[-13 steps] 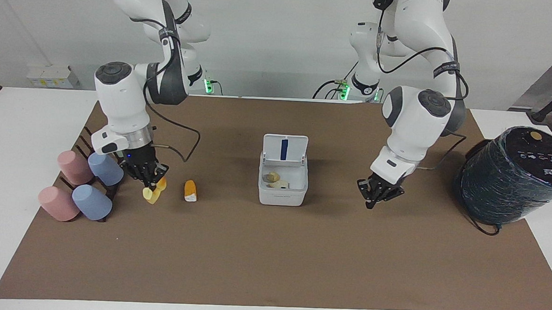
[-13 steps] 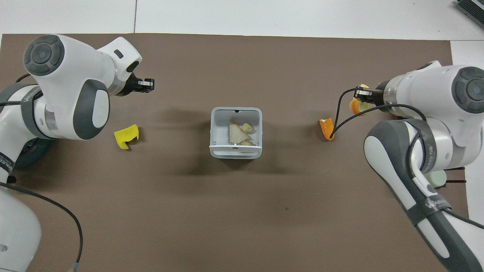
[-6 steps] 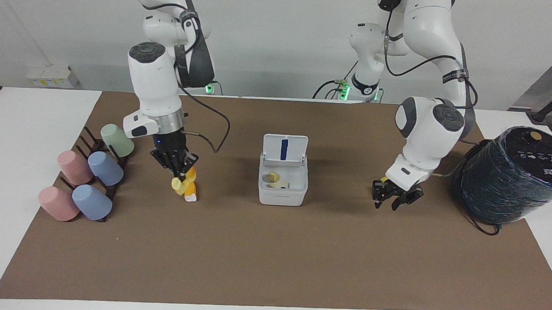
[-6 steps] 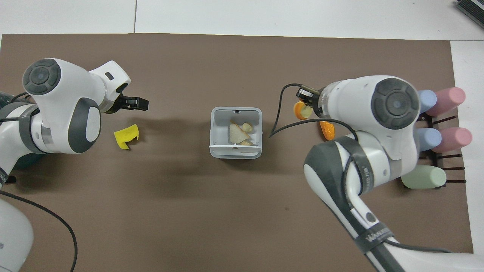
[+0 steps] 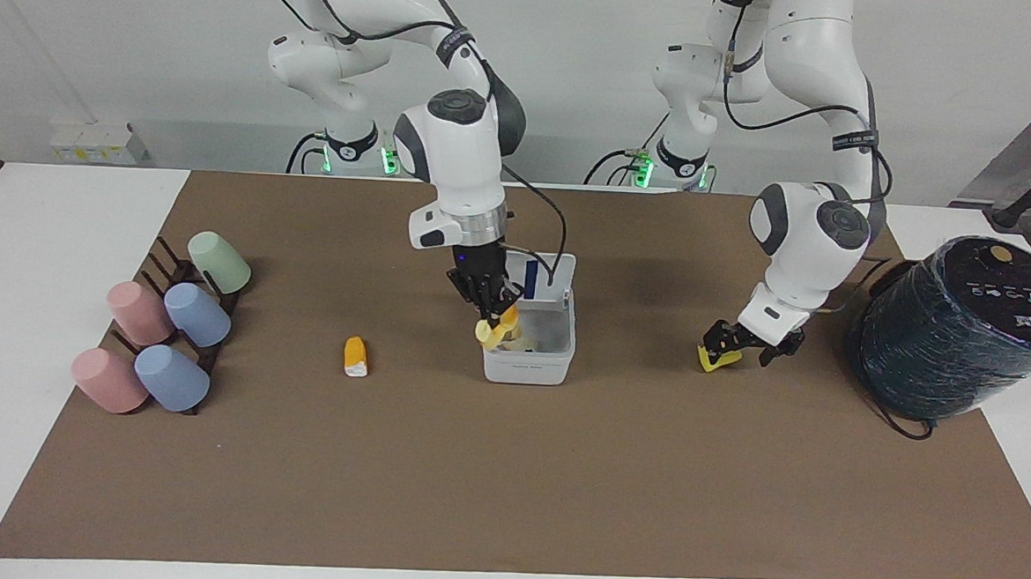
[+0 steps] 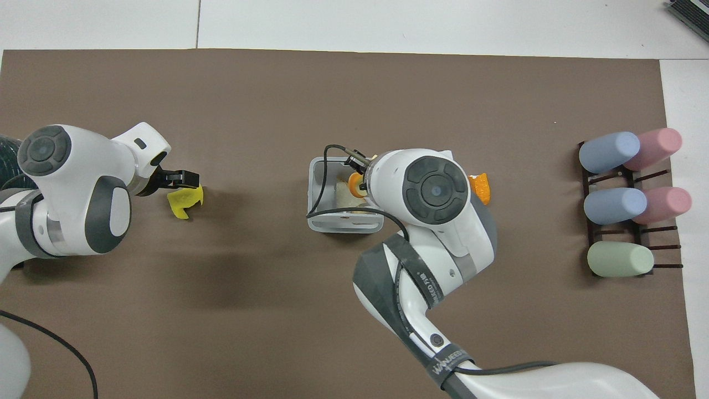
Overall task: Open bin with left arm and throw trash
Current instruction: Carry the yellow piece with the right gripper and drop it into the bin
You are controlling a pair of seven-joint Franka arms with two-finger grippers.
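Right arm hides much of the bin (image 6: 317, 191); contents unclear.

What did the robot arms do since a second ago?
The right gripper carried its pale yellow and orange scrap from beside the cups to over the open bin. The left gripper came down toward the bright yellow scrap. The orange-and-white scrap stayed.

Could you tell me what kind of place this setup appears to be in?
Most likely a robotics lab. Two white robot arms are mounted at a white table covered by a brown mat, with staged props laid out: a small bin, scraps, and pastel cups on a rack.
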